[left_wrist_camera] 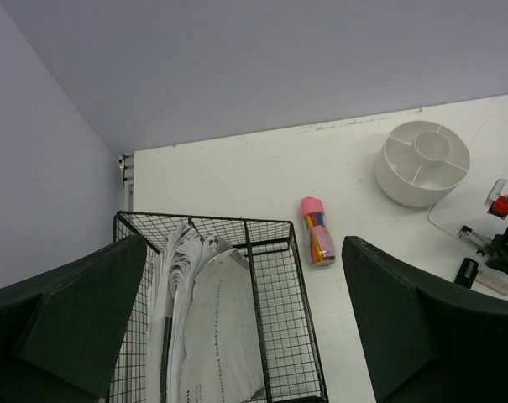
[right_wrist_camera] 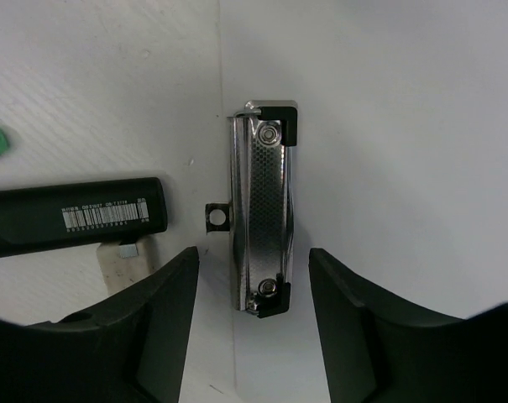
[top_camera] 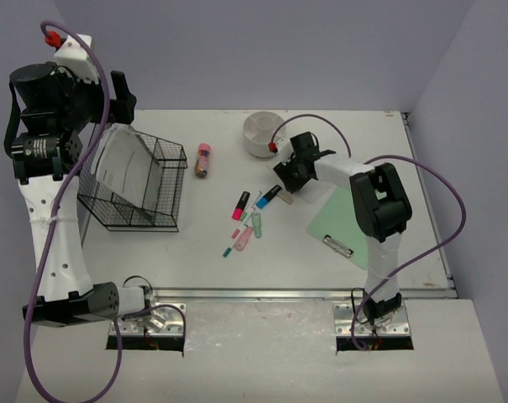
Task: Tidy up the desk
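The desk [top_camera: 212,243] is off-white and holds scattered stationery. My right gripper [top_camera: 294,170] [right_wrist_camera: 252,269] is low over a white clipboard [right_wrist_camera: 388,126]. Its open jaws straddle the board's metal clip [right_wrist_camera: 262,210], with a gap on each side. My left gripper [top_camera: 122,105] [left_wrist_camera: 245,336] is raised and wide open above a black wire basket [top_camera: 136,189] [left_wrist_camera: 279,277]. The basket holds white papers [left_wrist_camera: 212,319], and nothing is between the left fingers.
A pink-capped tube of pens [top_camera: 203,159] [left_wrist_camera: 317,231] lies beside the basket. A white round organizer [top_camera: 261,134] [left_wrist_camera: 421,164] stands at the back. Several markers [top_camera: 240,205] lie in the middle, a green clipboard [top_camera: 342,220] at right. A black barcoded object [right_wrist_camera: 69,217] lies left of the clip.
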Motion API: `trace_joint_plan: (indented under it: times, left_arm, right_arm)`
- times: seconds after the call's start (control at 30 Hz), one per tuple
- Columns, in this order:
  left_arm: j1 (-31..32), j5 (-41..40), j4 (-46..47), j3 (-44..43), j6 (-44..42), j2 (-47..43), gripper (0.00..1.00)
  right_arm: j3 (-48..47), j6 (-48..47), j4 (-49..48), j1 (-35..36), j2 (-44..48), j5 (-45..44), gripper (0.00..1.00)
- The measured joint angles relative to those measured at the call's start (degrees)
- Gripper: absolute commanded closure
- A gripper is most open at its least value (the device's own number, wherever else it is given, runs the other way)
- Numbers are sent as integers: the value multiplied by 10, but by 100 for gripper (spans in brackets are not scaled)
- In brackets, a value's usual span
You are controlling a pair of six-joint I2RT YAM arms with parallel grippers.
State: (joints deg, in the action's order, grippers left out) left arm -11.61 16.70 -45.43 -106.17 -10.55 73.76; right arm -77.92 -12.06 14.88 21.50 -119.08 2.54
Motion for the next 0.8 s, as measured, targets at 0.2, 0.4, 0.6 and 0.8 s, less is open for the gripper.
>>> trace_joint_plan:
  times: [0.2, 0.4, 0.6, 0.8]
  left_arm:
    - [6, -1, 11, 17, 0, -2, 0]
    - [19, -4, 20, 30, 1, -3, 0]
    - [59, -8, 28, 62, 0, -9, 0]
    - [158, -25, 46, 103, 2, -20, 0]
  right_arm:
    - [-16, -7, -8, -11, -15, 20, 58]
    - [-55, -11, 2, -15, -43, 42, 84]
    - [-88, -6, 38, -27, -56, 76, 100]
    - [-86, 14, 77, -39, -27, 117, 100]
